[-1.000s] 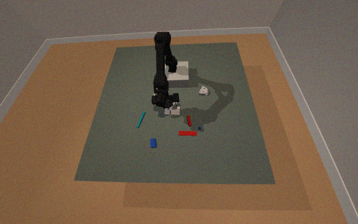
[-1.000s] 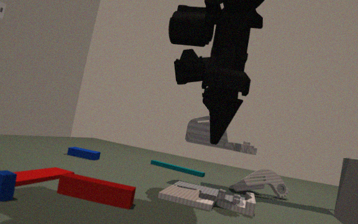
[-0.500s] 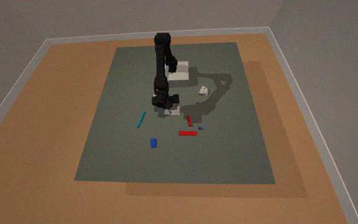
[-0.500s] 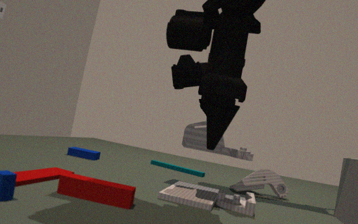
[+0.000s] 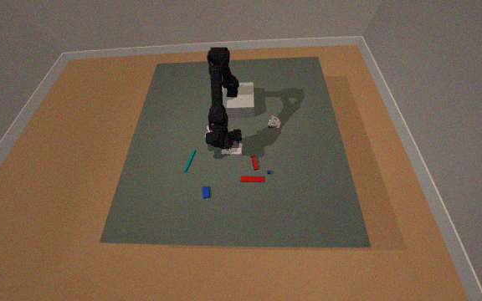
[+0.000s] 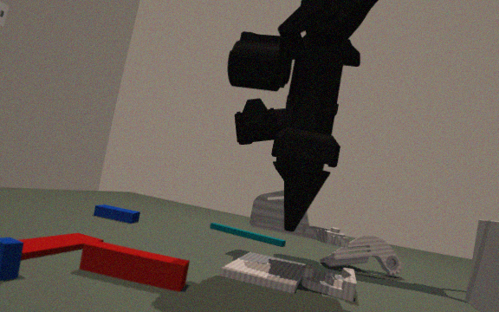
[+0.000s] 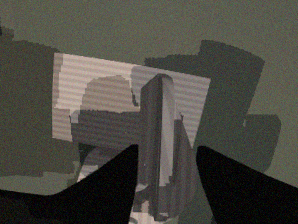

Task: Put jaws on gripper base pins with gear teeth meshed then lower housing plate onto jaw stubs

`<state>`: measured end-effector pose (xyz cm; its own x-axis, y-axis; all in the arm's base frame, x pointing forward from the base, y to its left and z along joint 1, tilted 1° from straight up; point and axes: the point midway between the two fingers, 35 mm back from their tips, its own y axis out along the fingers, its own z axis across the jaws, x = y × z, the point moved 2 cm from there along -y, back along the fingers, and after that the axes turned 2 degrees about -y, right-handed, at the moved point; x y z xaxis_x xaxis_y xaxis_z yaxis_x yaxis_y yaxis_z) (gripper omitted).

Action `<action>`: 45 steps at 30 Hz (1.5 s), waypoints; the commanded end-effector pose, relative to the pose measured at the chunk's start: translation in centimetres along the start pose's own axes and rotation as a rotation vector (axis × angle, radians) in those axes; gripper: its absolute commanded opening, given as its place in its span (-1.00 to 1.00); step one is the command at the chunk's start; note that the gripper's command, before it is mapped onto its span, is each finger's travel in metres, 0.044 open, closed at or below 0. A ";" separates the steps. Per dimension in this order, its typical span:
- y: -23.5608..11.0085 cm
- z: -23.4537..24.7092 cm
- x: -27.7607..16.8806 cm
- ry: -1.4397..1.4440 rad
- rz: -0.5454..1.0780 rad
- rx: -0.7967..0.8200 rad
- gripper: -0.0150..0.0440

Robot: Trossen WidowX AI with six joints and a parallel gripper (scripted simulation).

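My gripper (image 6: 291,226) (image 7: 168,152) is shut on a grey jaw (image 6: 267,213) (image 7: 151,107), whose broad face stands upright, its toothed end pointing right in the exterior view. The pale gripper base (image 5: 234,150) (image 6: 249,265) (image 7: 95,70) lies flat on the mat. In the wrist view the held jaw overlaps the base; contact with the pins cannot be told. The other jaw (image 5: 208,130) (image 6: 368,249) lies on the mat beyond the base in the exterior view. A pale fan-shaped piece (image 5: 274,122), apparently the housing plate, lies apart from the base in the top view.
A white open box (image 5: 240,111) (image 6: 498,264) stands behind the base in the top view. Two red bars (image 5: 253,179) (image 5: 255,163) (image 6: 132,266), a small blue block (image 5: 269,172) (image 6: 3,260), a larger blue block (image 5: 206,192) (image 6: 116,214) and a teal stick (image 5: 189,161) (image 6: 247,234) lie around.
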<state>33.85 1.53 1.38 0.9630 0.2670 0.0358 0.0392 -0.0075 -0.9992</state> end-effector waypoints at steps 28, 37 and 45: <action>1.8 0.0 -0.3 -0.007 0.006 0.001 -0.04; 1.9 0.0 -0.3 -0.008 0.006 0.001 -0.04; 2.2 0.0 -0.3 -0.009 0.006 0.001 -0.04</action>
<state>33.64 1.50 -0.74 0.9620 0.2714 0.0291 0.0325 -0.0078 -0.9994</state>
